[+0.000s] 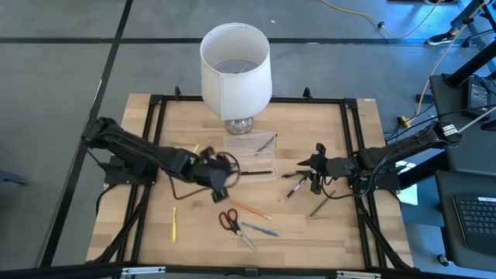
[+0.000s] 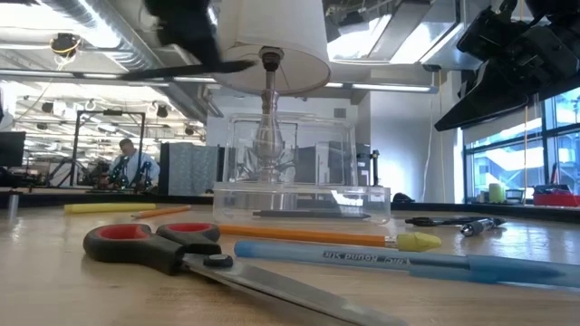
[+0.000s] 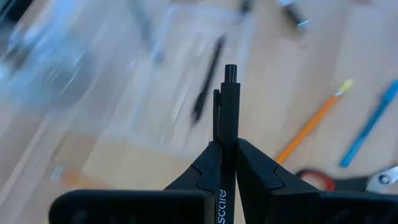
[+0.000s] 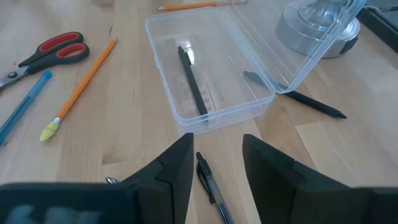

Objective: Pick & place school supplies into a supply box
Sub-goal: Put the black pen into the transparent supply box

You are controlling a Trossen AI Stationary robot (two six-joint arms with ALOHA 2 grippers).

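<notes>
My left gripper (image 1: 220, 177) hangs above the table just left of the supply box (image 1: 252, 161) and is shut on a black pen (image 3: 230, 106). The clear box stands open, its lid (image 4: 298, 56) tipped up on the far side, with one black pen (image 4: 193, 78) lying in it. My right gripper (image 4: 217, 155) waits open to the right of the box, above another black pen (image 4: 211, 183) on the table. Scissors (image 1: 229, 221), an orange pencil (image 1: 252, 209), a blue pen (image 1: 260, 230) and a yellow pen (image 1: 174, 225) lie on the near part of the table. My left gripper pinches the black pen's barrel (image 3: 227, 155) between its two fingers. The pen lies across the fingers, and its clip end (image 3: 231, 73) sticks out to one side of them. The fingers slant downward from the table's left toward the box. The pen is lifted clear of the table.
A white-shaded lamp (image 1: 236, 66) on a glass base stands just behind the box. A further black pen (image 4: 317, 102) lies beside the lid. Two dark pens (image 1: 294, 190) (image 1: 318, 206) lie near my right gripper. Black rails (image 1: 155, 155) frame the table.
</notes>
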